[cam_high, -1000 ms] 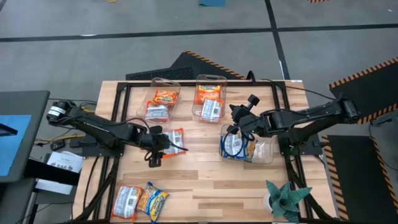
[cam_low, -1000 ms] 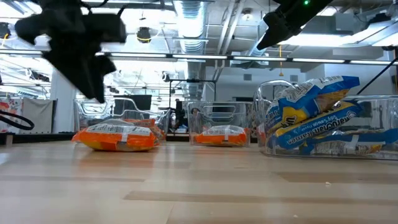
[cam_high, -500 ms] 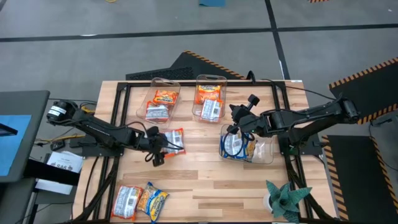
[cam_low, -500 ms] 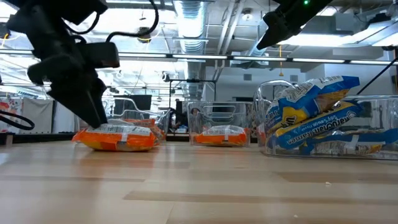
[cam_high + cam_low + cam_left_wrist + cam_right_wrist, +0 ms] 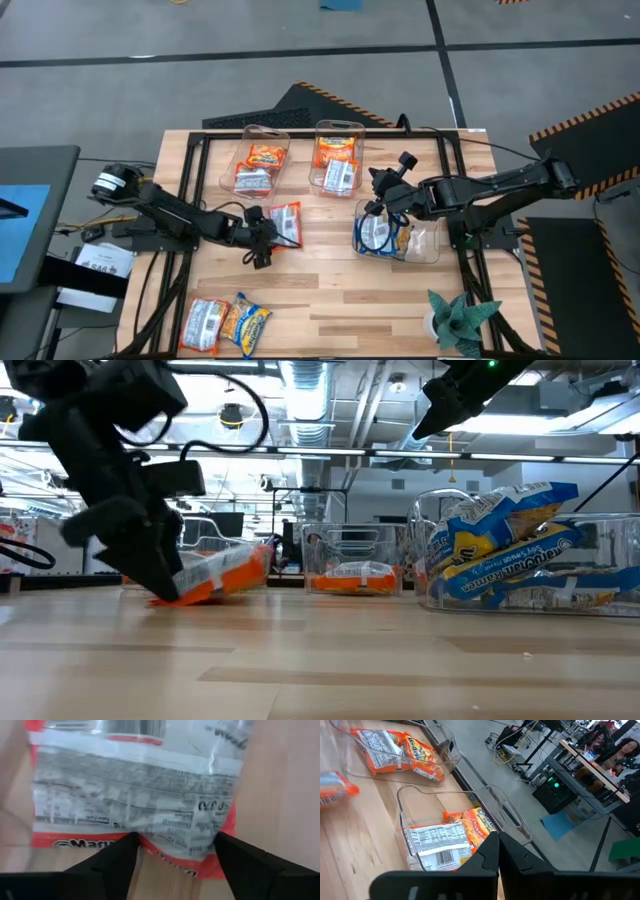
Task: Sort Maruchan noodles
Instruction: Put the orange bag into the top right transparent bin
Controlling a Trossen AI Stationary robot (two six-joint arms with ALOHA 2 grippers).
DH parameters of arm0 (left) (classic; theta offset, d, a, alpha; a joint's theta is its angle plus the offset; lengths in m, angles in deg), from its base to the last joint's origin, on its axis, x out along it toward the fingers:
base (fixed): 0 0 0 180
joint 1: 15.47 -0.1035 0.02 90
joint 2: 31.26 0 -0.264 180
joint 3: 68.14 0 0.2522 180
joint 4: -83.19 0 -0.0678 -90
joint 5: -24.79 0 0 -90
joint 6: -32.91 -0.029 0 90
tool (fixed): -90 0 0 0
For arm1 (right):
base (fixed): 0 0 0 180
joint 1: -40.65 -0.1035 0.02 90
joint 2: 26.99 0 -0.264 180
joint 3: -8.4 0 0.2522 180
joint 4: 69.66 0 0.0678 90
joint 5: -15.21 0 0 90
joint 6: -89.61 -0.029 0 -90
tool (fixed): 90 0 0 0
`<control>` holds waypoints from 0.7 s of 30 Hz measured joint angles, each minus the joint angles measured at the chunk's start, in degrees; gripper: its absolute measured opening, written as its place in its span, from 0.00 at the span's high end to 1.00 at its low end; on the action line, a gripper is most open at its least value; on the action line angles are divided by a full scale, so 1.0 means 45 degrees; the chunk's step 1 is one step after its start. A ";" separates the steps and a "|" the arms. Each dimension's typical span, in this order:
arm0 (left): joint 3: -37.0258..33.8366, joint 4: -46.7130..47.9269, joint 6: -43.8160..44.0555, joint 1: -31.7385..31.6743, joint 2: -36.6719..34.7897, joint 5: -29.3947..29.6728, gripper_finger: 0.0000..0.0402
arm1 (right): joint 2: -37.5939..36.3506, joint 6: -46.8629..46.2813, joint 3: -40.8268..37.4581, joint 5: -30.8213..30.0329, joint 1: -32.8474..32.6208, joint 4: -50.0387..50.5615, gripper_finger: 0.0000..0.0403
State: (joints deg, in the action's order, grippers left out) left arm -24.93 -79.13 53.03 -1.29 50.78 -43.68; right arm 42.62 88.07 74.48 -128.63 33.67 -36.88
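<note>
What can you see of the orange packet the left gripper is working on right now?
The orange packet is a flat plastic ramen wrapper, orange-red at its borders with a silver-white printed panel of small text facing up. It sits mid-table, in front of the two rear clear bins and outside them. The left gripper has its fingers at the packet's near edge, one either side of a fold. In the low view the packet is tilted, its far end raised, its gripped end down at the wood.

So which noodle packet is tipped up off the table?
The orange-red packet in the left gripper at the table's middle. One end is lifted; the two loose packets at the front lie flat.
</note>
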 joint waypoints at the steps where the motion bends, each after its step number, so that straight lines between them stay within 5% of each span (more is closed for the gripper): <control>1: 0.0000 -0.0159 0.0125 0.0001 0.0295 0.0028 0.39 | 0.0000 0.0004 0.0000 0.0001 0.0000 -0.0004 0.95; 4: 0.0016 -0.0647 0.0616 0.0013 0.1004 0.0222 0.52 | 0.0000 -0.0001 0.0000 0.0000 0.0000 -0.0008 0.95; 10: 0.0015 -0.1030 0.0715 0.0269 0.1215 0.0981 0.94 | 0.0000 0.0000 0.0000 0.0000 0.0000 -0.0009 0.95; 21: 0.0170 -0.0882 -0.0463 0.0635 -0.2233 0.1090 0.99 | 0.0000 0.0004 0.0000 0.0000 0.0000 -0.0074 0.95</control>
State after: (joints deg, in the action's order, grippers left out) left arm -24.17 -83.10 50.94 1.57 40.73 -38.77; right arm 42.62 88.09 74.48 -128.63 33.67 -37.21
